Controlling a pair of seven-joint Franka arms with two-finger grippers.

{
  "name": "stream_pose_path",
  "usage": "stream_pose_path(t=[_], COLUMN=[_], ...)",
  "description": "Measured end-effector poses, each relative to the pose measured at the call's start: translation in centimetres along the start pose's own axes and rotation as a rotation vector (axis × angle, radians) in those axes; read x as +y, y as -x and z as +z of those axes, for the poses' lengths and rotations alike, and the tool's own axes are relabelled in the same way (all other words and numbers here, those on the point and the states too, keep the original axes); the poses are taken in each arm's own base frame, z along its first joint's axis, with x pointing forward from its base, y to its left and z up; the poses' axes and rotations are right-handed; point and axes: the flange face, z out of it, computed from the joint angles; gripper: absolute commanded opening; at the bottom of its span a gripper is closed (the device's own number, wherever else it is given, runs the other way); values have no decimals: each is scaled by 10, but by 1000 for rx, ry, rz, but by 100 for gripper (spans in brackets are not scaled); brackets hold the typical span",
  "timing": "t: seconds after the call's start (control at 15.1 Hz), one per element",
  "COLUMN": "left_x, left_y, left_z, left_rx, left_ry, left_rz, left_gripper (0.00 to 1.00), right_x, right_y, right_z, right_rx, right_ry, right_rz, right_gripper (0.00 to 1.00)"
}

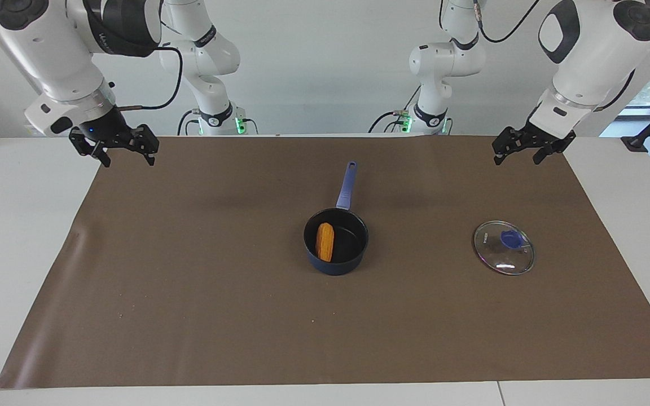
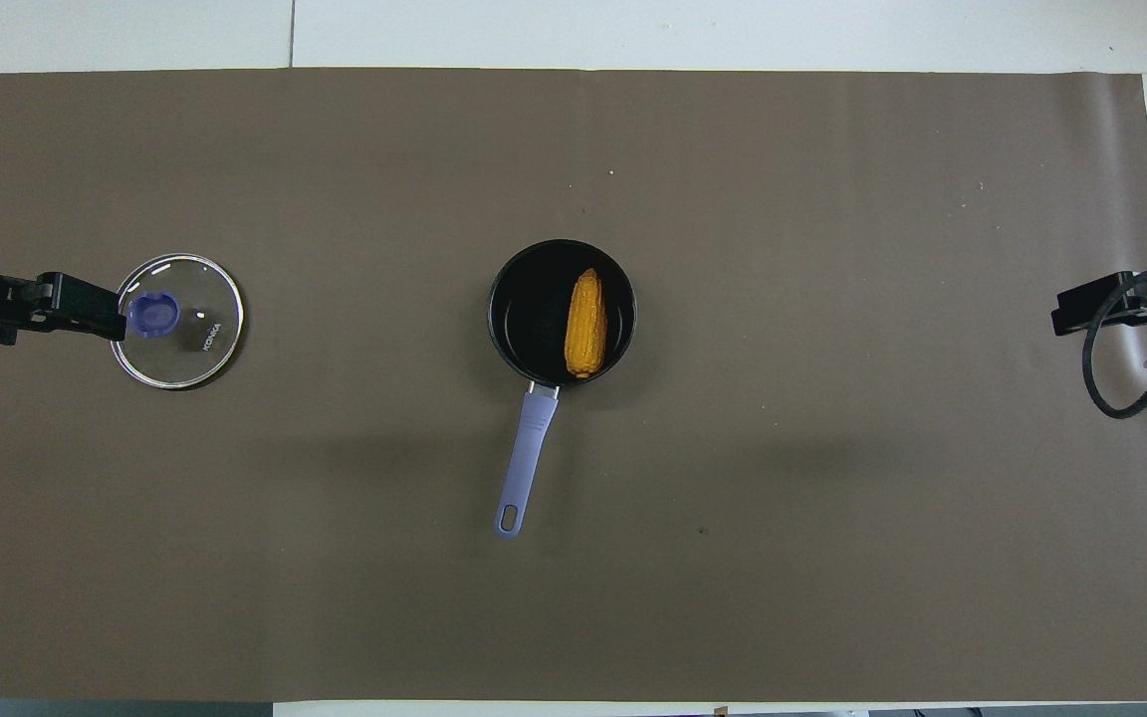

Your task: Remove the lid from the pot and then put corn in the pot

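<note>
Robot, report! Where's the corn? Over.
Both claws, left and right, open, raised, empty. Corn in pot. Lid off, on mat.

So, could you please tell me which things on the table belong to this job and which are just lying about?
Part of the job:
pot, mid-table
corn, lying in the pot
lid, flat on the mat toward the left arm's end

Just lying about:
brown mat under everything; nothing else

A small white brand word is printed on the glass of the lid (image 2: 178,321), beside its blue knob; it appears to read "KONKA", though not with certainty.
</note>
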Motion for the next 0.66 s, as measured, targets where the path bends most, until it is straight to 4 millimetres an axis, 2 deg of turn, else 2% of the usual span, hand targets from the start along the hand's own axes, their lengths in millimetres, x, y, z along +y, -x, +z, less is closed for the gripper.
stream_pose_path(t=[0.46, 0.66], left_x=[-1, -1], left_y=[0, 0], left_z=[0, 1], left_rx=[1, 0], left_ry=[0, 1], left_rz=[-1, -2], left_gripper=[100, 100], right_x=[1, 1], right_y=[0, 2], right_z=[0, -11], right_rx=[-5, 17], right_ry=[0, 1], right_rz=[2, 2], right_gripper=[100, 100])
